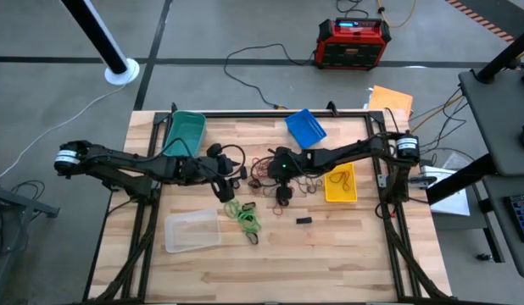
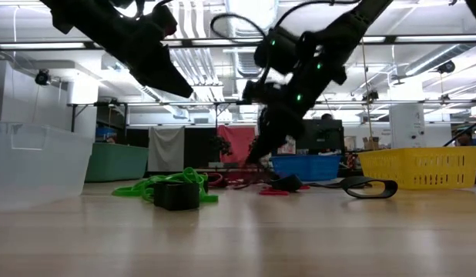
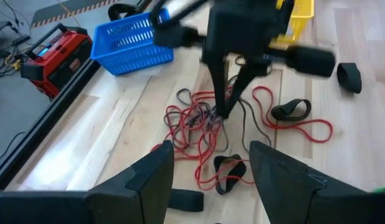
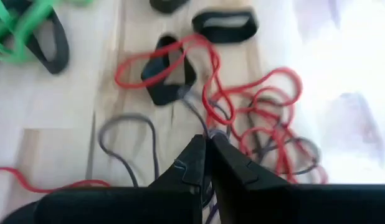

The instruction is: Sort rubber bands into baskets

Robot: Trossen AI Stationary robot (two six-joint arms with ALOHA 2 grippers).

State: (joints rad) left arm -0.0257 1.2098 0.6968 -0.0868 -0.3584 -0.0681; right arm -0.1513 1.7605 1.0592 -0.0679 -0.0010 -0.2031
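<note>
- At table centre, right gripper (image 4: 207,146) is down in the tangle of rubber bands (image 1: 275,169); fingers pressed together, seemingly pinching thin strands where red and grey loops cross. Which loop, or how many, sits between the tips I cannot tell.
- Risk one: the red loops (image 3: 199,134) and grey loops (image 4: 127,134) are interlaced. A lift from here would likely drag several colours up together, so a mixed clump could land in one basket.
- Risk two: the strands are thin and the pinch is right at the tips; a band could slip free or snap back on the way up.
- Wider black bands (image 4: 171,74) lie touching the red loops, at about 12 o'clock from the fingertips in the wrist view; they may snag and get towed along.
- Left gripper (image 3: 208,165) hovers just beside the same pile, at about 9 o'clock of the right one in the high view, jaws apart and empty. Two arms this near could clash if both move in.
- Green bands (image 1: 243,213) lie apart at 7 o'clock of the tangle, next to the clear basket (image 1: 192,230).
- Yellow basket (image 1: 340,185) sits at 3 o'clock, blue basket (image 1: 305,127) at 1 o'clock, teal basket (image 1: 185,131) at 10 o'clock.
- Small black thing (image 1: 303,221) at 5 o'clock is a wide band too; also to be picked.
</note>
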